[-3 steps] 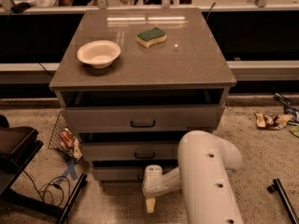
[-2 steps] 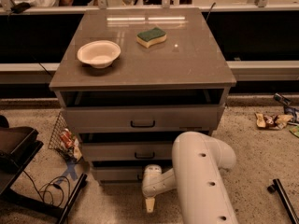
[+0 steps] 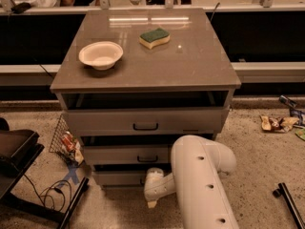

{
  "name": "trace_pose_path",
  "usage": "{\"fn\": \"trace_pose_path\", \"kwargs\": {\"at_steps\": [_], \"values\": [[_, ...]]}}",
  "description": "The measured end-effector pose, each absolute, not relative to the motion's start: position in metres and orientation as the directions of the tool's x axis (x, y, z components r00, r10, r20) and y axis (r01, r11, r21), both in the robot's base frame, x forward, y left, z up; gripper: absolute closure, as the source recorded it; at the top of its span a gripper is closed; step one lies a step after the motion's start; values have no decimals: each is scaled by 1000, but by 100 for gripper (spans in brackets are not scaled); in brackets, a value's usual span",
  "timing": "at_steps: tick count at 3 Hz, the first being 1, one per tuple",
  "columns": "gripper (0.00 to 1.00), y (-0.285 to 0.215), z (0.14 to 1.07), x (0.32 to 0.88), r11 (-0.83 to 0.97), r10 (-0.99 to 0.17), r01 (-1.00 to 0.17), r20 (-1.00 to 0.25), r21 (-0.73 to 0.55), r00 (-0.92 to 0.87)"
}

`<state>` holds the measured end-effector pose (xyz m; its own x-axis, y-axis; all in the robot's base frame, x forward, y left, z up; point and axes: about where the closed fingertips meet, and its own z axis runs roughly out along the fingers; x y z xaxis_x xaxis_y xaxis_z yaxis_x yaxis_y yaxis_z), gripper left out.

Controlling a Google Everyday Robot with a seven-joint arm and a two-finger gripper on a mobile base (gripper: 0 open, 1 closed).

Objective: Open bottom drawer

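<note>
The bottom drawer (image 3: 116, 178) is the lowest grey front of the cabinet (image 3: 190, 66), close to the floor. Its front stands slightly forward of the cabinet frame. Its black handle is mostly hidden behind my arm. My white arm (image 3: 200, 180) reaches in from the lower right. My gripper (image 3: 151, 200) hangs at the drawer's centre, right in front of the handle area, pointing down toward the floor. The middle drawer (image 3: 124, 155) and the taller top drawer (image 3: 143, 121) sit above, each with its black handle showing.
A white bowl (image 3: 100, 55) and a green-and-yellow sponge (image 3: 154, 37) lie on the cabinet top. A wire basket with wrappers (image 3: 66, 142) and a black stand with cables (image 3: 19, 156) are at the left. Litter (image 3: 276, 123) and a black bar (image 3: 288, 202) lie on the floor at the right.
My arm has shifted slightly to the left, and the gripper stays low in front of the bottom drawer. The drawers have not visibly moved.
</note>
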<state>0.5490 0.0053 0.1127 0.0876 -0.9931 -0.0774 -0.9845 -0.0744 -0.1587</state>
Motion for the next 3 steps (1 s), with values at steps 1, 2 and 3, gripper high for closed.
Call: {"fn": "trace_pose_path", "kwargs": {"at_steps": [1,2,3], "values": [[61,5,112,548,-74,-993,-985,-77,-157,87],[84,5,111,546,-74,-993,-985,-78,-155,87],[100,5,111,546,-74,-993,-985,-78,-155,87]]}}
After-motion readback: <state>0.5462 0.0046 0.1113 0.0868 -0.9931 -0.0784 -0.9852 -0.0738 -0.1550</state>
